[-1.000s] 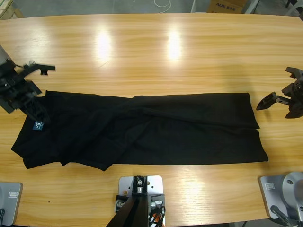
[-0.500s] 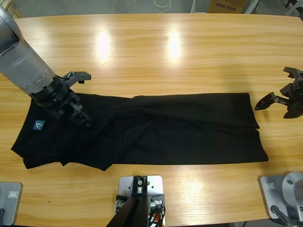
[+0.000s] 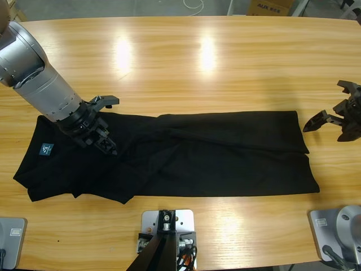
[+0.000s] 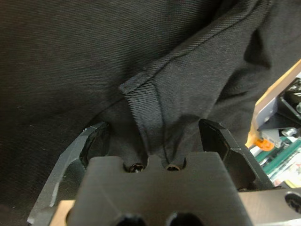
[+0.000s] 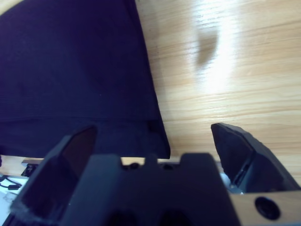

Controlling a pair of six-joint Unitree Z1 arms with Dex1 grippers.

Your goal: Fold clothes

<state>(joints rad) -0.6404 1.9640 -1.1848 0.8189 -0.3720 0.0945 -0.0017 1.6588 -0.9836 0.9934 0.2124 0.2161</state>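
Note:
The clothes are one black polo shirt [image 3: 214, 152] lying flat and long across the table's front half, with its teal neck label [image 3: 45, 149] at the left end. My left gripper [image 3: 101, 147] is low over the shirt's left part and open. In the left wrist view a ribbed sleeve cuff [image 4: 146, 108] lies between the jaws of this gripper [image 4: 155, 141], with dark fabric [image 4: 70, 56] all around. My right gripper [image 3: 324, 106] is open just off the shirt's right end, over bare wood. In the right wrist view the shirt's hem corner [image 5: 70, 70] lies ahead of that gripper [image 5: 155, 132].
The wooden table [image 3: 197, 56] stretches bare behind the shirt. A cardboard box [image 3: 269, 7] and a white cable [image 3: 194, 4] lie beyond the far edge. Bare wood [image 5: 225, 70] shows to the right of the hem in the right wrist view.
The left arm has swung in from the table's left edge, moving right over the shirt past the neck label. The right gripper has stayed put. The shirt lies as before.

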